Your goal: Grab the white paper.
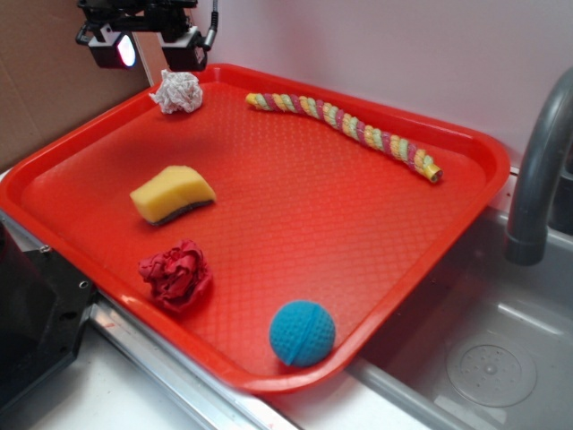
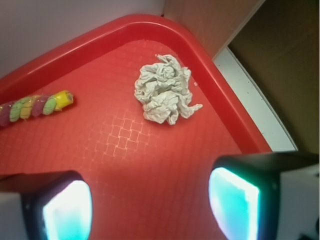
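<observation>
The white paper [image 1: 178, 91] is a small wrinkly white-grey ball lying in the far left corner of the red tray [image 1: 81, 148]. In the wrist view the paper [image 2: 165, 90] lies ahead of the fingers, near the tray's curved corner rim. My gripper [image 1: 150, 51] hangs above and just left of the paper, clear of it. Its jaws stand wide apart with nothing between them; in the wrist view the gripper [image 2: 150, 205] shows only bare tray between the glowing pads [image 2: 232, 200].
On the tray lie a twisted multicoloured rope [image 1: 345, 123], a yellow sponge [image 1: 172, 193], a red wrinkly paper ball [image 1: 175, 273] and a blue ball [image 1: 303, 333]. A sink with a grey faucet [image 1: 537, 170] is at right. Cardboard [image 1: 40, 81] stands behind left.
</observation>
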Robot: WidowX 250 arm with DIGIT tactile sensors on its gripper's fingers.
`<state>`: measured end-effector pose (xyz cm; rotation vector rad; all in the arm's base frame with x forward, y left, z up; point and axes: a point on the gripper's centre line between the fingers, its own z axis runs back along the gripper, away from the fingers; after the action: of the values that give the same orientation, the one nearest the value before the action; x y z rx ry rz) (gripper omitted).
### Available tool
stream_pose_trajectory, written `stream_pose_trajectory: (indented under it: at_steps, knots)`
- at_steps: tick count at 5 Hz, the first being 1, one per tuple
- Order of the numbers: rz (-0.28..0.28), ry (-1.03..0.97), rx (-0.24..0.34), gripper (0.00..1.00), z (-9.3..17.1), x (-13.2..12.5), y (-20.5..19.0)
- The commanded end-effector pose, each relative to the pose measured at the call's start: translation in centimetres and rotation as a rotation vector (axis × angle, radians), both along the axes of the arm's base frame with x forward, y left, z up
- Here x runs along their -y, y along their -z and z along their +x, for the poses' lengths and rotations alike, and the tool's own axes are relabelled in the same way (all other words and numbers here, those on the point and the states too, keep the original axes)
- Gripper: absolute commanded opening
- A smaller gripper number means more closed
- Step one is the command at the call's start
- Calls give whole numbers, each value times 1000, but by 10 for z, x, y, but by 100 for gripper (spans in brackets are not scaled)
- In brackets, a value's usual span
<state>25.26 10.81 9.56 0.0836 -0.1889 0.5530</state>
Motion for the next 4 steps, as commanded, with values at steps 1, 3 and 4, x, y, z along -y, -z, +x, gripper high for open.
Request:
stream_pose_trajectory:
  at_steps: [1, 3, 4]
  knots:
    - [-12, -58, 7, 100, 27, -47, 2]
    - [36, -59, -23, 100, 36, -53, 11]
    - [47, -71, -54, 100, 49, -62, 29]
